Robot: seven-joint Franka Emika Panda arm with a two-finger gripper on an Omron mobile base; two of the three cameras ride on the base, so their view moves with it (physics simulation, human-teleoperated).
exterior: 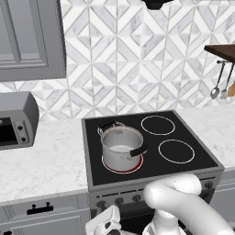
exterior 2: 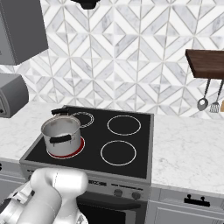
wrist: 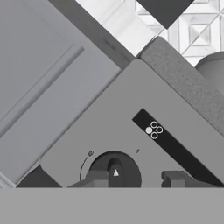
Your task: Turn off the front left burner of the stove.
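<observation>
Tool (wrist: 135, 179) close against the stove's grey front panel (wrist: 131, 109), its 2 dark fingertips (wrist: 97, 179) set on either side of a small round knob (wrist: 115, 169) marked with a white triangle; the tips sit at the knob's edges, but whether they press on it cannot be told. A black strip beside the knob carries 4 small circles, 1 filled white.

From the left base view, the robot's white arm (exterior: 183, 202) bends low before the stove (exterior: 151, 142). The front left burner (exterior: 123, 166) glows red under a steel pot (exterior: 122, 147) with 2 black handles. 2 thin white rings mark the right-hand burners. A grey toaster oven (exterior: 16, 120) stands on the marble table (exterior: 46, 160) to the left, and utensils (exterior: 220, 82) hang from a wooden shelf at right.
</observation>
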